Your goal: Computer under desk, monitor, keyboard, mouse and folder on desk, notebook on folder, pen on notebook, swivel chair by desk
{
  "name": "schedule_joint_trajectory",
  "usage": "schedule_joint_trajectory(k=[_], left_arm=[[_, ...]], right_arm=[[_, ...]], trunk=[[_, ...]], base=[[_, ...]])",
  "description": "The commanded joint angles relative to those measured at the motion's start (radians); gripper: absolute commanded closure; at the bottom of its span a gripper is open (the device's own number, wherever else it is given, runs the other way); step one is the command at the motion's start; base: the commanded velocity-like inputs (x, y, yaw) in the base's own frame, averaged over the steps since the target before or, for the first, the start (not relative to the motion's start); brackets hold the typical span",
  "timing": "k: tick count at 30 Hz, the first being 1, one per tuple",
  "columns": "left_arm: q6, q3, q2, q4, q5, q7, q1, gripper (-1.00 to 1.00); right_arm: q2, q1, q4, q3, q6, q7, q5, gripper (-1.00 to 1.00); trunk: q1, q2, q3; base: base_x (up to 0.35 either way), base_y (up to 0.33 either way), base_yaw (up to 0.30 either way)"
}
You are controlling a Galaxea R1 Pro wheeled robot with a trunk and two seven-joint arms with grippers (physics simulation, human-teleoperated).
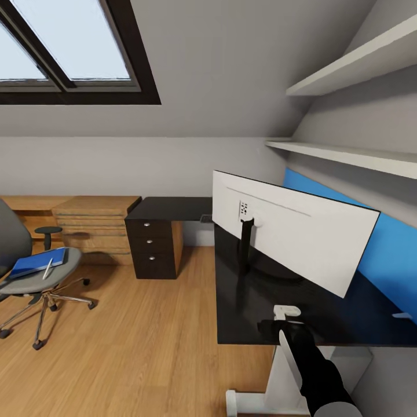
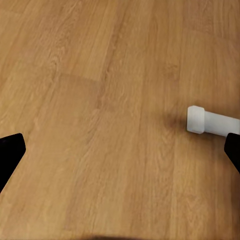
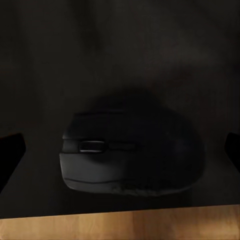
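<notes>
A: Right claw (image 3: 120,150) over the mouse (image 3: 132,155), fingertips spread wide apart, not touching; mouse sits at the desk's (image 1: 243,313) near edge.

B: Left claw (image 2: 120,150)?

A: Spread wide too, above bare floor (image 2: 100,100).

B: Any writing?

A: Monitor (image 1: 289,231) shows its white back; label there unreadable. Folder (image 1: 37,262) and pen (image 1: 47,269) lie on the swivel chair (image 1: 35,278), far left.

**Attic surroundings**

A dark-framed skylight (image 1: 69,52) sits in the sloped ceiling. Two pale shelves (image 1: 353,155) run along the right-hand wall above a bright blue wall panel (image 1: 388,249). A light wooden dresser (image 1: 95,223) stands against the far wall. The wood plank floor (image 1: 150,336) spreads below; a white tubular foot (image 2: 210,121) lies on it.
</notes>
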Motion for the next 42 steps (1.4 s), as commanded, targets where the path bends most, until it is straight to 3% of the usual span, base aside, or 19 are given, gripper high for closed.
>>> schedule_joint_trajectory(k=[1, 16, 24, 42], left_arm=[[-0.003, 0.003, 0.0, 0.0, 0.003, -0.002, -0.001, -1.0], [-0.003, 0.003, 0.0, 0.0, 0.003, -0.001, -0.001, -1.0], [-0.003, 0.003, 0.0, 0.0, 0.003, -0.002, -0.001, -1.0], [-0.003, 0.003, 0.0, 0.0, 0.003, -0.002, -0.001, -1.0]], right_arm=[[0.001, 0.0, -0.001, -0.002, 0.005, 0.0, 0.004, -1.0], [0.001, -0.001, 0.001, -0.002, 0.005, 0.0, 0.004, -1.0], [0.001, 0.0, 0.001, -0.002, 0.006, 0.0, 0.003, -1.0], [-0.001, 0.0, 0.001, -0.002, 0.005, -0.001, 0.004, -1.0]], trunk=[[0.0, -0.001, -0.001], [0.0, -0.001, -0.001], [0.031, -0.057, -0.026], [0.031, -0.057, -0.026]], base=[[0.0, 0.0, 0.0], [0.0, 0.0, 0.0], [0.0, 0.0, 0.0], [0.0, 0.0, 0.0]])
